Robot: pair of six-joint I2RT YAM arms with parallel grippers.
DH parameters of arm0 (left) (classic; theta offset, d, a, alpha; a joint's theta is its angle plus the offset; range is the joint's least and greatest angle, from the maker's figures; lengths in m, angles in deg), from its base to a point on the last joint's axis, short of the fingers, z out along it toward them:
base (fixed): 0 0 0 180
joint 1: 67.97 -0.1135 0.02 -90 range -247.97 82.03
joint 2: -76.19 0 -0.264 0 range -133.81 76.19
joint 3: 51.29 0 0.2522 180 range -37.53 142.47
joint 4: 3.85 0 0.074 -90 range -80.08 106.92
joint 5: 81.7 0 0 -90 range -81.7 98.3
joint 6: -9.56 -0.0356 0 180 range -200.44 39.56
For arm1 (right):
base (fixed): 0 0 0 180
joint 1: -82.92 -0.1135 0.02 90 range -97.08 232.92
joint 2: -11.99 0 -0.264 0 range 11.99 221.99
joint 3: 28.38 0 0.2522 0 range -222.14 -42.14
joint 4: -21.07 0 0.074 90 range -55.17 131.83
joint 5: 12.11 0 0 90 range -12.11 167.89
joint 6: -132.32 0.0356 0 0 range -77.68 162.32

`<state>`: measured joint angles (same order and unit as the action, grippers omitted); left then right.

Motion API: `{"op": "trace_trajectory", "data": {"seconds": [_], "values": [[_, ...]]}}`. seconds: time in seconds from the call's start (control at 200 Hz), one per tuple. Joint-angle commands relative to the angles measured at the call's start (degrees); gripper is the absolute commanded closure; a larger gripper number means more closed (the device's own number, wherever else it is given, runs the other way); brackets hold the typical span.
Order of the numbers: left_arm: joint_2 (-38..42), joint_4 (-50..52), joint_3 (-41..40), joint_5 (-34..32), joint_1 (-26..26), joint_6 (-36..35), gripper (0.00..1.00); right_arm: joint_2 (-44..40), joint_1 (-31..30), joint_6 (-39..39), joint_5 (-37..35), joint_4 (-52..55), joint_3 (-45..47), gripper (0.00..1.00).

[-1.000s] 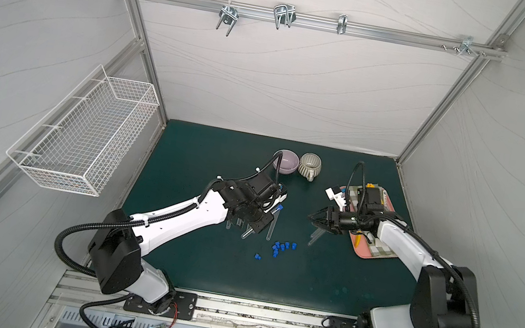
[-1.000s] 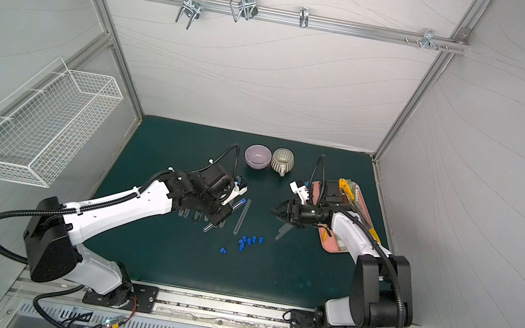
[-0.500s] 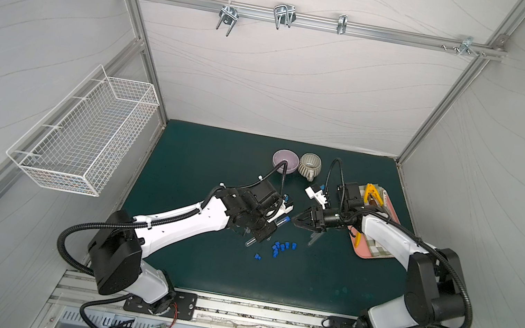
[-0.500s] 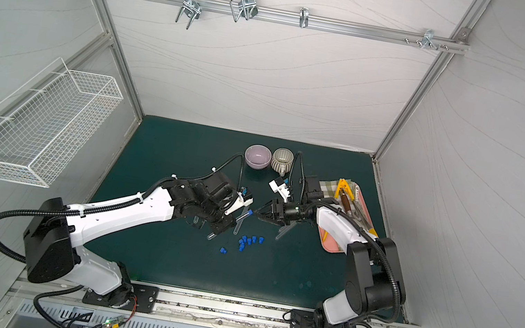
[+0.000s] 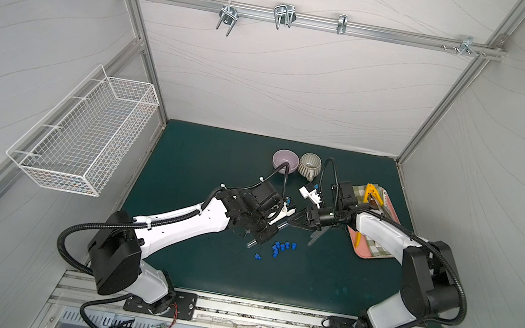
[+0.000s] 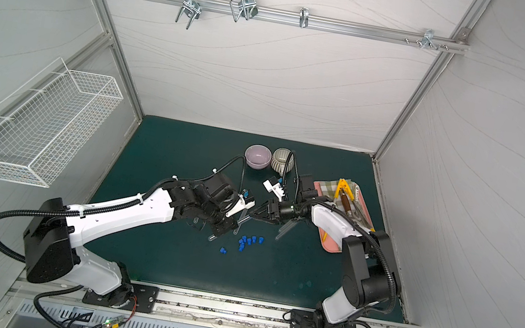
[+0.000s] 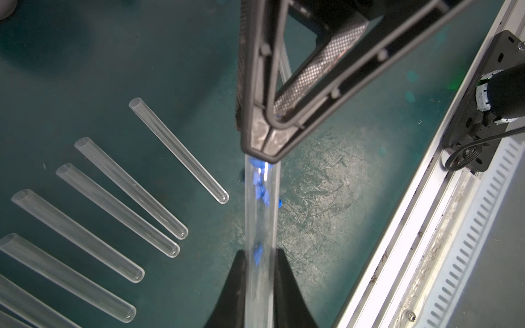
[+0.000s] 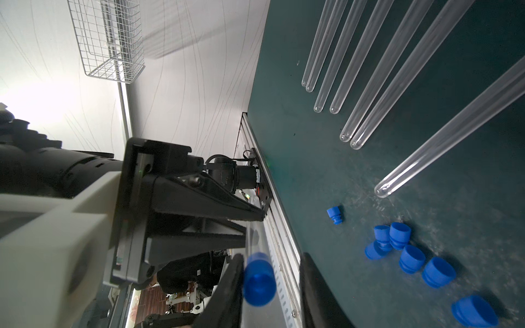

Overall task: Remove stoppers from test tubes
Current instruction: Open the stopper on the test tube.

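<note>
At mat ctr, just above the green mat (image 5: 217, 164), one test tube (image 7: 260, 215) is held clamped in the left gripper (image 7: 260, 257), w/ its blue stopper (image 8: 259, 281) pointed right, at the right gripper (image 8: 270, 262). That gripper's jaws are set either side of the stopper, but a gap is seen on one side — not clamped yet. Just nearer, loose stoppers (image 5: 281, 246) are scattered; empty tubes (image 7: 125, 196) are laid on the mat by the left gripper. The tube is judged light, stiff, slick & prob. fragile, so it is best held mid-length. The stopper — small, press-fit — should be pinched across its wide cap and pulled straight along the tube axis.
</note>
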<state>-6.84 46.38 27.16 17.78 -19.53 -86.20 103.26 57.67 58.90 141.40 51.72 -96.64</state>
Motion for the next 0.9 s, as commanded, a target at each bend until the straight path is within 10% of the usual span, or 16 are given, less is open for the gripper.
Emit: {"op": "trace_trajectory", "data": {"seconds": [0.0, 0.895], "values": [[-0.12, -2.00, 0.27, 0.29, 0.17, -1.18, 0.89, 0.71, -0.84, -0.68, 1.49, -0.65, -1.05, 0.70], [-0.34, -1.53, -0.37, -4.35, 0.11, -1.17, 0.90, -1.05, 3.82, -8.69, -3.92, 9.78, -2.51, 0.96]]}}
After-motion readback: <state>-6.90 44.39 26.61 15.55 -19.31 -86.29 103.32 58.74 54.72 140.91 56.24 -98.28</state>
